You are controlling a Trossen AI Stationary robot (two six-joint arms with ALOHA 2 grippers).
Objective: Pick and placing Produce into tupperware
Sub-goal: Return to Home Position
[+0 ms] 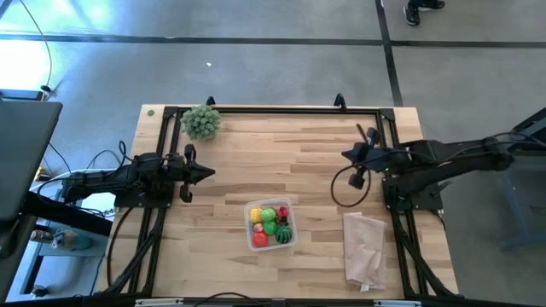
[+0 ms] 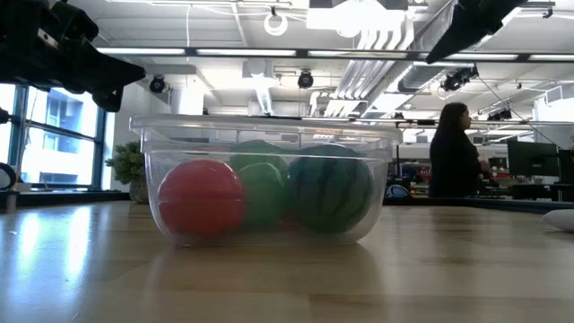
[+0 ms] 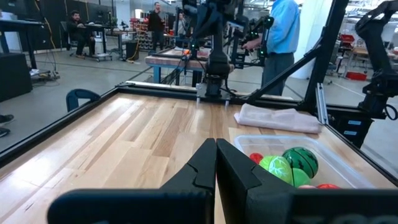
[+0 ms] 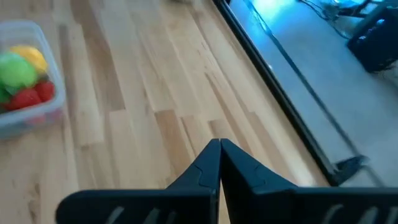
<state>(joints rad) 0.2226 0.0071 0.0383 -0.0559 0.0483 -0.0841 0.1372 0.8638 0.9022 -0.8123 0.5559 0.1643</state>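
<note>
The clear tupperware point(image 1: 271, 225) stands on the wooden table near its front middle, holding the produce: a red ball point(image 2: 201, 197), a green ball point(image 2: 262, 190), a striped watermelon ball point(image 2: 330, 191) and a yellow piece point(image 4: 30, 56). My left gripper point(image 1: 210, 173) is shut and empty, level, left of the tupperware point(image 3: 292, 163). My right gripper point(image 1: 345, 154) is shut and empty, raised over the table's right part, away from the tupperware point(image 4: 25, 78).
A grey-green bushy ball point(image 1: 201, 122) sits at the far left corner. A pale pinkish bag point(image 1: 365, 247) lies flat at the front right. Black frame rails point(image 1: 273, 109) border the table. People stand in the room beyond. Bare wood lies between the arms.
</note>
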